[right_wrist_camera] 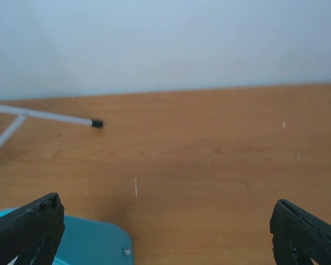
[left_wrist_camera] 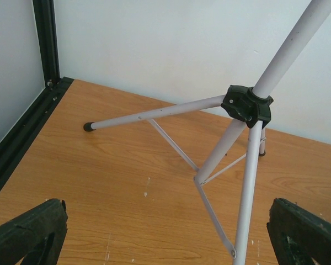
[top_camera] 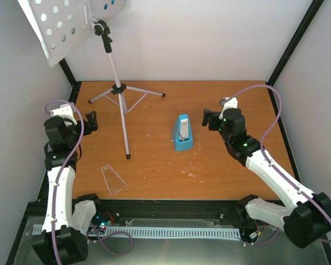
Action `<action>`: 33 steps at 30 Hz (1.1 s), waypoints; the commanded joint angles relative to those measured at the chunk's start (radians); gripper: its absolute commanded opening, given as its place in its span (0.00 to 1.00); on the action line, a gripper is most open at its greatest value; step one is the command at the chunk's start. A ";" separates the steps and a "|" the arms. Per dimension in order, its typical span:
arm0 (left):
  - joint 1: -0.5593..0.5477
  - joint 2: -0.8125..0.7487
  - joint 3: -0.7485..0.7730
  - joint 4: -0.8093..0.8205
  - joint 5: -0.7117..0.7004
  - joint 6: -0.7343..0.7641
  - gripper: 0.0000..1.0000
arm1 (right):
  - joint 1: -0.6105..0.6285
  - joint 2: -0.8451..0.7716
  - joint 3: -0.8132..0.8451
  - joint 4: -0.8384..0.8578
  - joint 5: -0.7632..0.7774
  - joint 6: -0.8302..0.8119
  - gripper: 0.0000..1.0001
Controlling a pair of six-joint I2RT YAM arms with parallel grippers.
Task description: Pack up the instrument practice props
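White perforated stand (top_camera: 60, 25), light-blue metronome (top_camera: 182, 134), orange-brown table (top_camera: 209, 171).

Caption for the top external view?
Left hand and right hand, both open, flank music stand, blue metronome and loose clear cover.

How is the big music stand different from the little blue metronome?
The music stand is tall and thin; the metronome is short and chunky. The music stand is white and grey with a holey tray on top; the metronome is light blue and pyramid-shaped. The music stand rests on three spread legs; the metronome sits on its flat base. Both stand on the wooden table.
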 commanded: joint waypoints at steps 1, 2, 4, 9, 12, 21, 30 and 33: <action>0.000 0.006 0.009 0.016 -0.021 -0.015 0.99 | -0.180 0.021 -0.104 0.022 -0.380 0.182 1.00; 0.000 0.013 0.011 0.015 -0.023 -0.017 0.99 | -0.228 0.040 -0.123 0.030 -0.457 0.215 1.00; 0.000 0.027 0.018 0.015 -0.027 -0.018 1.00 | -0.301 0.089 -0.162 0.072 -0.601 0.278 1.00; 0.000 0.060 0.033 0.016 -0.023 -0.024 0.99 | -0.346 0.229 -0.226 0.192 -0.813 0.338 1.00; 0.000 0.067 0.034 0.018 -0.003 -0.025 1.00 | -0.346 0.325 -0.238 0.283 -0.911 0.357 0.96; 0.000 0.047 0.025 0.020 0.040 -0.006 0.99 | -0.322 0.443 -0.305 0.553 -1.082 0.300 0.75; 0.001 0.038 0.021 0.018 0.046 -0.005 1.00 | -0.272 0.489 -0.274 0.565 -1.087 0.148 0.76; 0.000 0.033 0.021 0.019 0.049 -0.005 0.99 | -0.243 0.509 -0.259 0.564 -1.059 0.126 0.79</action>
